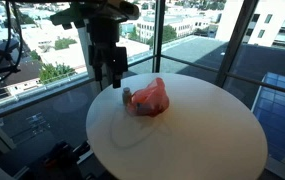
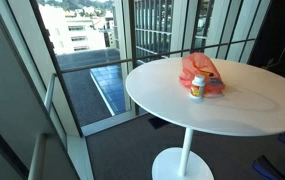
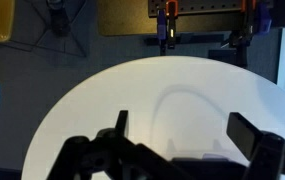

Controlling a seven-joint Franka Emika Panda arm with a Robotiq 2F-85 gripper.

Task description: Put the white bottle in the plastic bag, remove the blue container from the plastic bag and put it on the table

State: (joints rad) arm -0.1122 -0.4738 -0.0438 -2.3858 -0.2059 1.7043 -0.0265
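Claw [image 1: 109,72] hung wide open, empty, above round white counter [image 1: 202,140]. Small white bottle [image 1: 127,96] stood upright well below claw and off to its side, beside crumpled red plastic bag [image 1: 150,98], not inside it. Blue container partly visible, at base of bag. Judged: neither step yet done.

a round white table [image 2: 252,108] fills the right of the frame; a red bag [image 2: 200,68] lies at upper centre-right, a bottle [image 2: 196,90] touching its front.
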